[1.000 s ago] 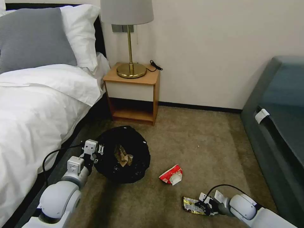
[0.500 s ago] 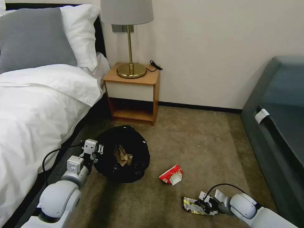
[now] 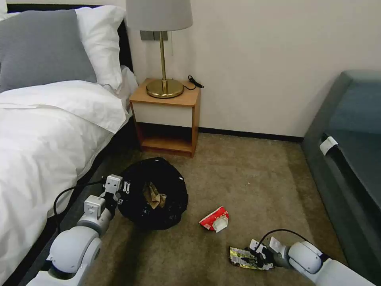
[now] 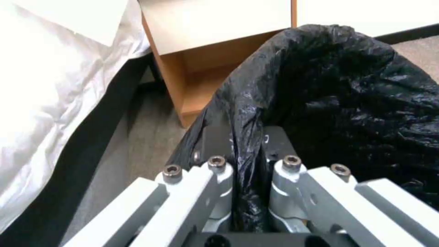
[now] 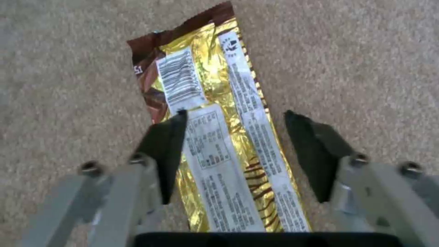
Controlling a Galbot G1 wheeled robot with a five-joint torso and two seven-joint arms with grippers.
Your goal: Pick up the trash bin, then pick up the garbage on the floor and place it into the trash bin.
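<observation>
My left gripper is pinched tight on the rim of the trash bin, with the crinkly black bag squeezed between its fingers; in the left wrist view the plastic runs straight up through the narrow slot between them. The bin sits on the carpet between the bed and the open floor, just in front of the wooden nightstand with the brass lamp on it. Inside the bin lies a crumpled brown paper bag. On the carpet just beside the bin, toward my right, is a red-and-white crushed packet. Nearer to me and further right lies the flat snack wrapper, gold and brown with white label panels, stretched out on the floor. My right gripper is low over that wrapper with its fingers spread apart; in the right wrist view the wrapper lies lengthwise between the two dark fingertips, one tip over the wrapper's edge and the other over bare carpet just beside it. I cannot tell whether the tips touch the floor. A dark green couch stands along my right side, well apart from the litter.
</observation>
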